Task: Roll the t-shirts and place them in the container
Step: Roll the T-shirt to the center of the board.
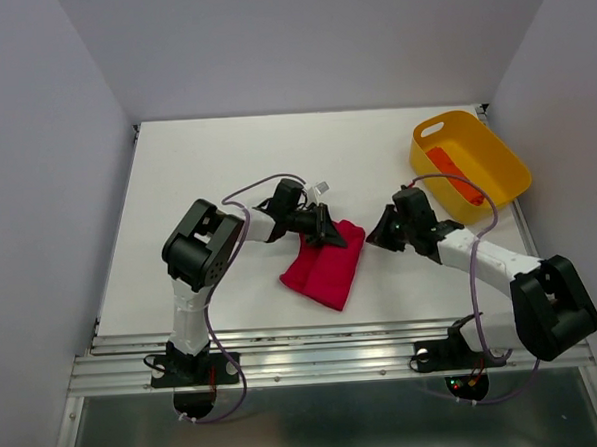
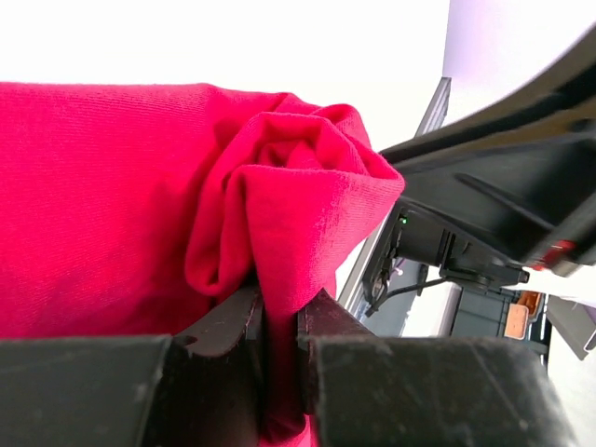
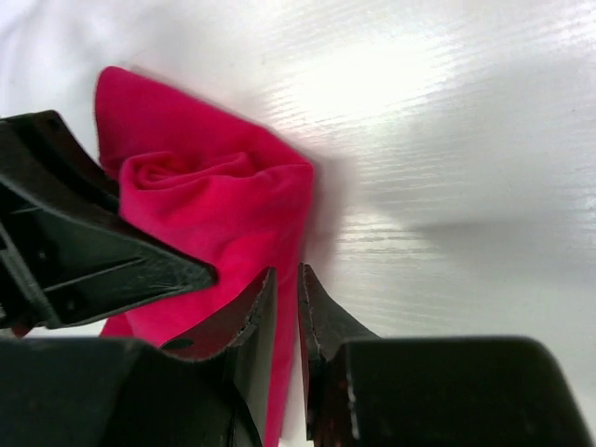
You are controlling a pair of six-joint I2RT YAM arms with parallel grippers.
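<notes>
The crimson-red t-shirt (image 1: 326,267) lies folded at the middle of the table, its far end curled into a loose roll (image 2: 289,177). My left gripper (image 1: 329,234) is at that far end, shut on a fold of the red cloth (image 2: 279,317). My right gripper (image 1: 372,238) is at the shirt's far right corner (image 3: 279,186). Its jaws stand a thin slit apart (image 3: 287,284) over the shirt's edge, and I see no cloth pinched in them. The orange t-shirt (image 1: 451,170) lies as a bundle in the yellow basket (image 1: 504,163).
The basket stands at the far right corner of the white table (image 1: 196,169). The table's metal front rail (image 1: 316,358) runs along the near edge. Grey walls close in the left, back and right. The two grippers are close together over the shirt.
</notes>
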